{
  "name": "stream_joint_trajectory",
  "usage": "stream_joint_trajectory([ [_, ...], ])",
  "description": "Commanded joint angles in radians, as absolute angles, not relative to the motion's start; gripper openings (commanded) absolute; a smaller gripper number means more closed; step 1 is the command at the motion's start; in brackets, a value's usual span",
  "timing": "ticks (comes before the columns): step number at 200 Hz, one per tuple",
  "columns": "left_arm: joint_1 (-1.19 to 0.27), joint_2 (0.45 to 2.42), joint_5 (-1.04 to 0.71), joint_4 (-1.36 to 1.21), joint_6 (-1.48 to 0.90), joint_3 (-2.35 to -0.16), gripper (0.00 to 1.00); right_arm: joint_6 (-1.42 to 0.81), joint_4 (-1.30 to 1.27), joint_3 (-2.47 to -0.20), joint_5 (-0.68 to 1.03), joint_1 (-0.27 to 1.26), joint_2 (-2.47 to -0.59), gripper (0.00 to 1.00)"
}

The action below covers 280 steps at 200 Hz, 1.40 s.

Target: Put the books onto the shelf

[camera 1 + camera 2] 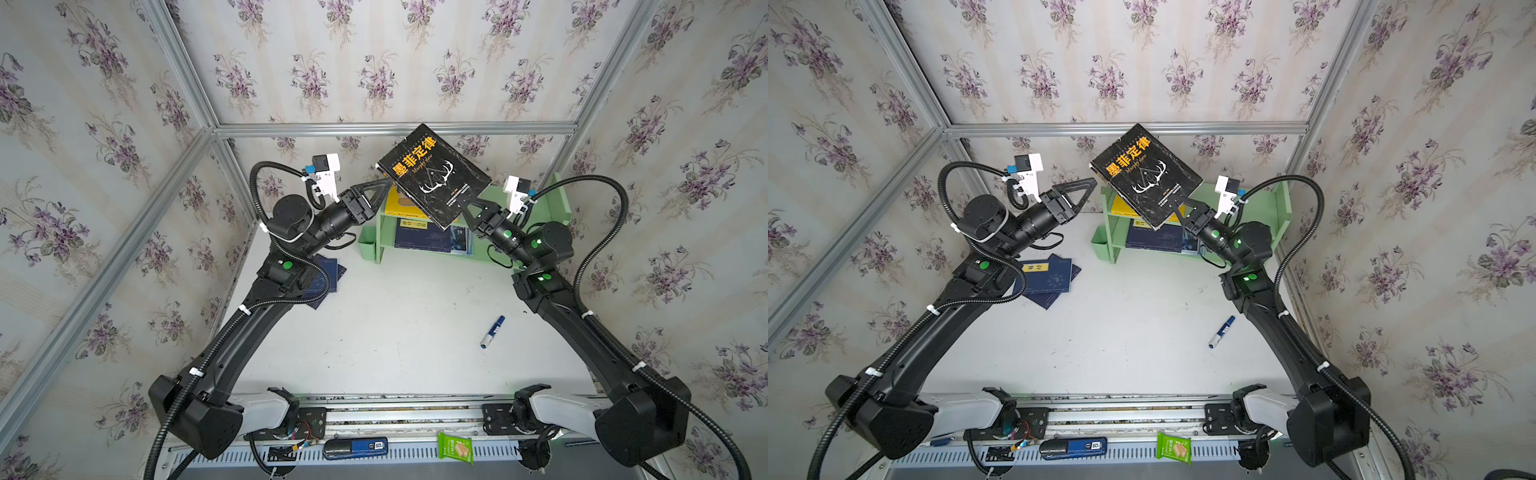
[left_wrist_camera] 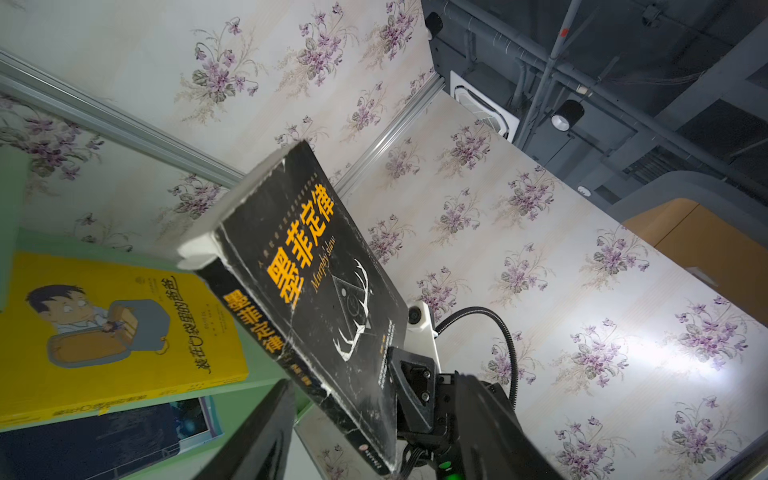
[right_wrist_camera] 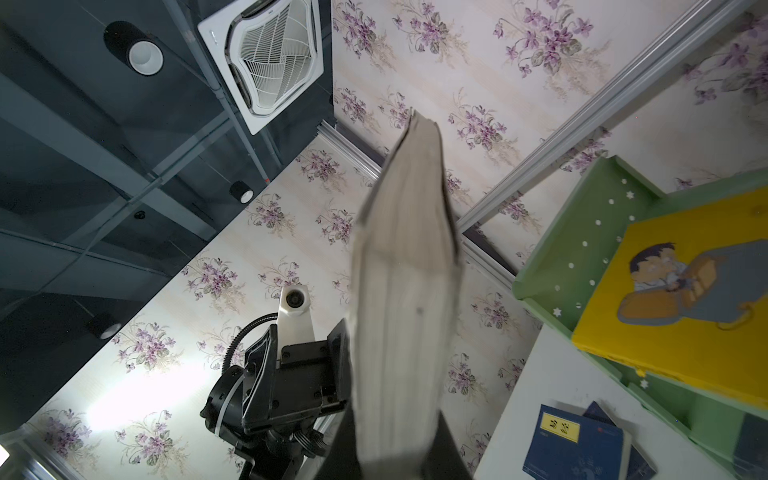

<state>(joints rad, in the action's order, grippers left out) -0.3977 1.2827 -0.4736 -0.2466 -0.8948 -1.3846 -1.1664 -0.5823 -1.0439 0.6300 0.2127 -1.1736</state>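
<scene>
A black book (image 1: 434,174) with gold characters hangs tilted in the air over the pale green shelf (image 1: 559,199). My right gripper (image 1: 461,203) is shut on its lower corner; the right wrist view shows its page edge (image 3: 403,291) between the jaws. My left gripper (image 1: 386,185) is open beside the book's spine edge, fingers apart from it (image 2: 266,428). A yellow cartoon book (image 2: 104,324) lies on the upper tier. On the lower tier lie a navy book (image 1: 419,239) and a magazine (image 1: 461,241). More navy books (image 1: 1050,278) lie on the table under the left arm.
A blue-and-white marker pen (image 1: 492,332) lies on the white table toward the right arm. A small green cup (image 1: 368,241) hangs on the shelf's left side. A green snack packet (image 1: 455,449) and a blue device (image 1: 355,449) sit on the front rail.
</scene>
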Motion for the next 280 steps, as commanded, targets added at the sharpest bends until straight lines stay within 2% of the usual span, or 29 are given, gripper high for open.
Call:
stream_joint_trajectory([
  [1, -0.351, 1.269, -0.591, -0.115, -0.814, -1.393, 0.65, -1.115, -0.545, -1.057, 0.798, 0.166, -1.128, 0.12],
  [35, -0.301, 1.273, -0.736, 0.012, -0.734, -1.413, 0.69, -1.1, -0.486, -1.027, 0.93, 0.097, -1.052, 0.11],
  [80, -0.3, 1.287, -0.854, 0.027, -0.707, -1.423, 0.75, -1.091, -0.488, -1.019, 1.044, 0.09, -1.007, 0.1],
  [118, -0.301, 1.305, -0.944, 0.023, -0.718, -1.439, 0.75, -1.081, -0.509, -1.041, 1.115, 0.086, -1.012, 0.1],
  [133, -0.304, 1.307, -0.972, 0.019, -0.722, -1.449, 0.68, -1.075, -0.514, -1.05, 1.124, 0.087, -1.019, 0.1],
  [165, -0.308, 1.314, -1.021, 0.011, -0.737, -1.464, 0.43, -1.068, -0.528, -1.073, 1.137, 0.086, -1.046, 0.1],
  [212, -0.322, 1.328, -1.04, 0.006, -0.747, -1.476, 0.26, -1.075, -0.563, -1.083, 1.136, 0.085, -1.086, 0.13],
  [228, -0.324, 1.329, -1.017, 0.003, -0.749, -1.476, 0.21, -1.076, -0.558, -1.08, 1.111, 0.086, -1.094, 0.23],
  [264, -0.325, 1.31, -0.931, -0.079, -0.769, -1.465, 0.15, -1.09, -0.518, -1.046, 1.052, 0.086, -1.103, 0.64],
  [280, -0.325, 1.31, -0.901, -0.145, -0.796, -1.463, 0.14, -1.119, -0.53, -1.007, 1.038, 0.085, -1.101, 0.68],
])
